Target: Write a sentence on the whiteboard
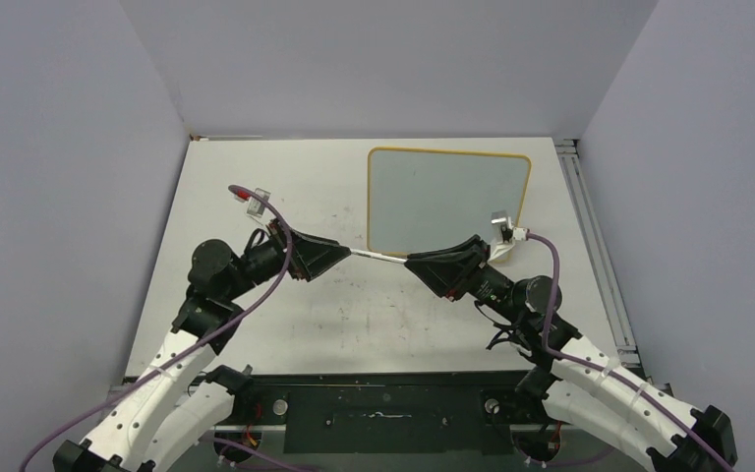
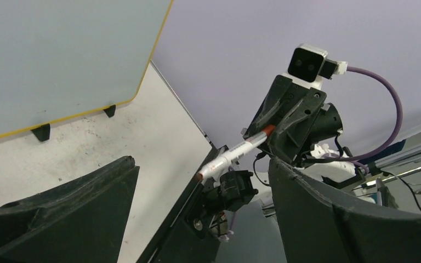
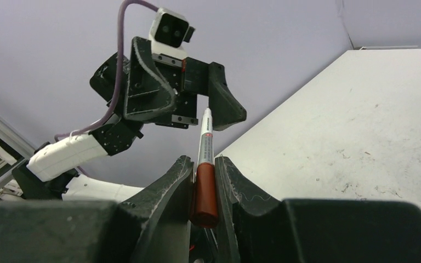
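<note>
— Where's the whiteboard (image 1: 449, 202)?
— Flat on the table (image 1: 285, 187), far right.
— Grippers?
— The right gripper (image 3: 204, 164) clamps the marker (image 3: 205, 139) by its red end; the left gripper (image 1: 347, 253) gapes wide around the other end.

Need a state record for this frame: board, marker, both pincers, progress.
whiteboard: blank, no writing visible, lies beyond the right arm
marker: white barrel with a red-brown end, spanning between the two arms
right pincer: shut on the marker's red-brown end
left pincer: open, set around the marker's other end, contact unclear
progress: writing not yet begun
</note>
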Robot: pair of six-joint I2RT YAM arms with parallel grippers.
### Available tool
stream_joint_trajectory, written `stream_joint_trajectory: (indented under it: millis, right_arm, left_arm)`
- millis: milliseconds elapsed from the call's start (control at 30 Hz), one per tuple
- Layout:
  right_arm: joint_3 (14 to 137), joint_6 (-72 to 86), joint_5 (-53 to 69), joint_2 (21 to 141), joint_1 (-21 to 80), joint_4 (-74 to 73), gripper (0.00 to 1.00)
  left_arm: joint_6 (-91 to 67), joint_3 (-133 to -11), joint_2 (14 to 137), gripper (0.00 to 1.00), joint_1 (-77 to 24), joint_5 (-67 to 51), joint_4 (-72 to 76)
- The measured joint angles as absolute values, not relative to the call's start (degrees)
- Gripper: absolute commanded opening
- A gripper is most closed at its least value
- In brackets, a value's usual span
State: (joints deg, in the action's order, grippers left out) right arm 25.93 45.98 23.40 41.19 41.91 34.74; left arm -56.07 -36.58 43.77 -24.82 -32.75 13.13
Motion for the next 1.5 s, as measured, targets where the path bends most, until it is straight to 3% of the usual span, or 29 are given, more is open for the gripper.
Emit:
stream_joint_trajectory:
  millis: [433, 767, 1000, 1400, 1500]
  right_arm:
    - [27.0, 45.7, 23.2, 40.2, 41.9, 32.8, 0.05]
    - [39.7, 44.0, 32.3, 47.0, 40.1, 18.7, 0.05]
    - [42.0, 44.4, 39.9, 50.5, 38.6, 14.8, 0.05]
    - [43.6, 44.4, 45.3, 52.2, 38.6, 12.3, 0.05]
    - [43.9, 44.4, 46.1, 52.2, 38.6, 11.8, 0.06]
  left_arm:
    - [-42.3, -40.2, 39.2, 0.91, -24.3, -34.9, 4.1]
    - [-12.2, -58.5, 40.0, 0.83, -24.4, -40.2, -22.2]
    - [0.2, -58.5, 41.5, 0.62, -31.8, -36.7, -32.4]
    - [5.5, -58.5, 47.1, 0.25, -38.8, -34.1, -35.4]
    - [6.0, -58.5, 47.2, 0.08, -39.2, -34.1, -35.5]
